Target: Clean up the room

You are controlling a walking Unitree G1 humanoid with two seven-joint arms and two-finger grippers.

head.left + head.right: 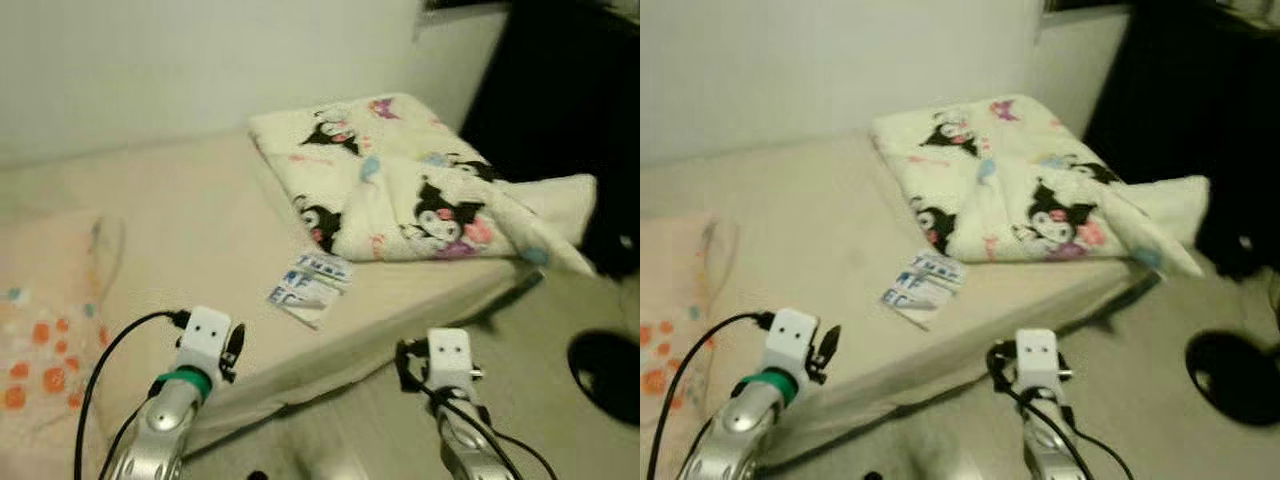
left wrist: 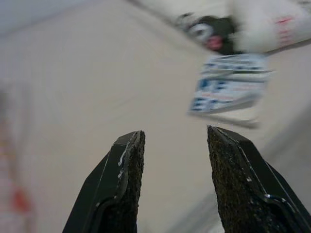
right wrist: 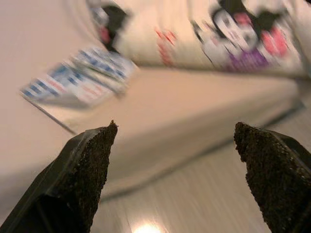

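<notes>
A low bed with a beige sheet (image 1: 190,230) lies in front of me. On it rests a folded cream blanket with cartoon prints (image 1: 410,185), and near the bed's front edge a white and blue packet (image 1: 310,285). My left gripper (image 2: 175,141) hovers over the sheet short of the packet (image 2: 231,85), open and empty. My right gripper (image 3: 177,133) hangs beyond the bed's front edge above the floor, open wide and empty, facing the packet (image 3: 77,80) and blanket (image 3: 243,39).
A pillow with orange dots (image 1: 45,340) lies on the bed at the left. A white wall (image 1: 200,60) backs the bed. Dark furniture (image 1: 570,90) stands at the right, and a round black object (image 1: 605,375) sits on the pale floor (image 1: 540,340).
</notes>
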